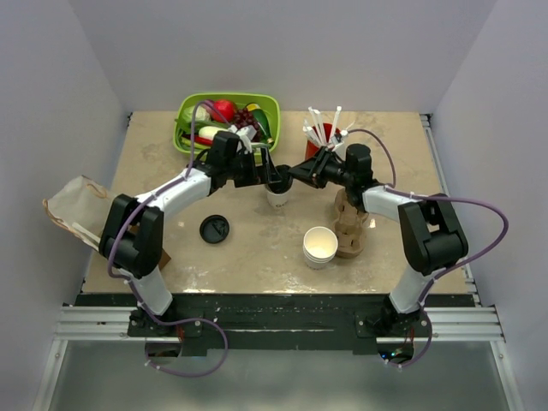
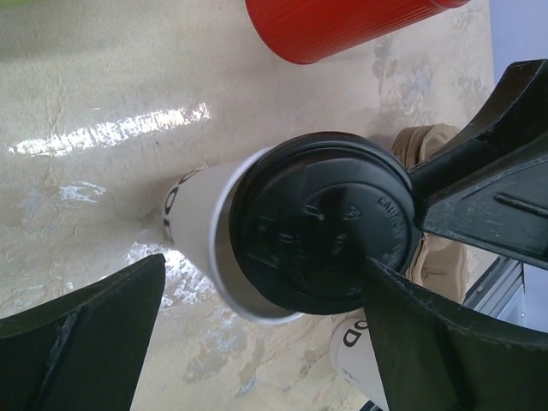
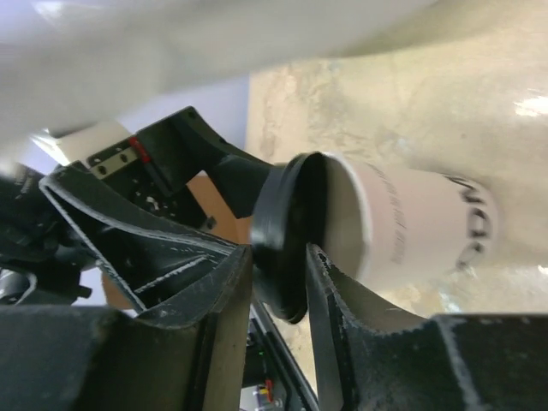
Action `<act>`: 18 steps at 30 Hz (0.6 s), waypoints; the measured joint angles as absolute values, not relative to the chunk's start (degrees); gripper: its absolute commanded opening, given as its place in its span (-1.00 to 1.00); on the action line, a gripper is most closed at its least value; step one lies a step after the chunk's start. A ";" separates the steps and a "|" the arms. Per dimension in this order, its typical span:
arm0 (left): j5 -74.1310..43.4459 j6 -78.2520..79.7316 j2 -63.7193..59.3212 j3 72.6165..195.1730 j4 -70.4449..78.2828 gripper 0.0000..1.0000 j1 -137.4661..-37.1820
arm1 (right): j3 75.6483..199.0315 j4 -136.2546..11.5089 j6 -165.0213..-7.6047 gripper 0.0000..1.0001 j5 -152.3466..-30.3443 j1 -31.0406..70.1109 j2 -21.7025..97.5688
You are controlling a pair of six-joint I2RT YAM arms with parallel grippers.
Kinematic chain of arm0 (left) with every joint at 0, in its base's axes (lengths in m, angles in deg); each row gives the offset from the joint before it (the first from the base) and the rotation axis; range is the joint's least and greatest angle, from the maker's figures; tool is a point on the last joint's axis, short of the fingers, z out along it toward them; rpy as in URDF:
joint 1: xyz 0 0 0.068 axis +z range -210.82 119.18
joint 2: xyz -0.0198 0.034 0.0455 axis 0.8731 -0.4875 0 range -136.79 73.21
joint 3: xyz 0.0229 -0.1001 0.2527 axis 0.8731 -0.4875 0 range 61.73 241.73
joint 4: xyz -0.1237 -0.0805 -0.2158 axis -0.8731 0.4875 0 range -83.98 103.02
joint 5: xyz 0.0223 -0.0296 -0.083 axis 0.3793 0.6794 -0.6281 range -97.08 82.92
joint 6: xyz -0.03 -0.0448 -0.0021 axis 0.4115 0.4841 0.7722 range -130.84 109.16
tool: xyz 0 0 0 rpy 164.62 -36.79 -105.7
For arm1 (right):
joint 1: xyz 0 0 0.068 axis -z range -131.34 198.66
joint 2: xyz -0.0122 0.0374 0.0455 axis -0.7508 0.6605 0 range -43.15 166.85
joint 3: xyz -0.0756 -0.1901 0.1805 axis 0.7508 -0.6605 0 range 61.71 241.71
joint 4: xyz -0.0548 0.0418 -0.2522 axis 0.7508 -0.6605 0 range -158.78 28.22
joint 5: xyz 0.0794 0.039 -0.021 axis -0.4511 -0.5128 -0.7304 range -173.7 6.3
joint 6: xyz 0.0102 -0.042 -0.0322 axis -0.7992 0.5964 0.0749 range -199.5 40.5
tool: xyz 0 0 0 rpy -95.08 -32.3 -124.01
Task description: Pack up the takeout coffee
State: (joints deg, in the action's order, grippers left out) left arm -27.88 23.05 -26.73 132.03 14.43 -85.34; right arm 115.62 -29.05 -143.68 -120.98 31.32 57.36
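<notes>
The takeout coffee, a white paper cup (image 1: 278,199), stands on the table at mid-back. Its black lid (image 2: 321,223) sits askew, so a crescent of the white rim shows. My right gripper (image 1: 293,174) comes in from the right and is opening around the lid's edge (image 3: 287,231), one finger above it and one under it. The cup (image 3: 419,223) shows beyond my right gripper (image 3: 281,253). My left gripper (image 1: 271,176) is open. Its fingers (image 2: 77,342) stand wide apart on either side of the cup (image 2: 201,231), with my left gripper (image 2: 264,282) over it.
A brown cardboard carrier (image 1: 349,224) lies right of the cup, with a stack of lidless white cups (image 1: 319,246) beside it. A loose black lid (image 1: 214,229) lies front left. A red cup of stirrers (image 1: 324,135) and a green basket (image 1: 272,107) stand behind. A paper bag (image 1: 75,210) hangs off the left edge.
</notes>
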 measured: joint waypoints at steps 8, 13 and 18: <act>-27.66 23.05 -27.32 132.73 14.86 0.99 -85.66 | 116.58 -37.88 -137.54 -0.21 -117.13 31.32 54.26; -27.40 23.05 -27.32 132.77 15.06 0.98 -85.71 | 118.17 -40.89 -134.89 -0.17 -116.15 31.32 53.89; -27.00 23.05 -27.32 132.77 15.15 0.98 -85.71 | 119.48 -43.73 -132.73 -0.17 -116.17 31.32 54.13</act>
State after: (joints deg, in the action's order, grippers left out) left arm -27.00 23.05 -27.32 132.77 15.15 -85.71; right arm 119.48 -43.73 -132.73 -116.17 31.32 54.13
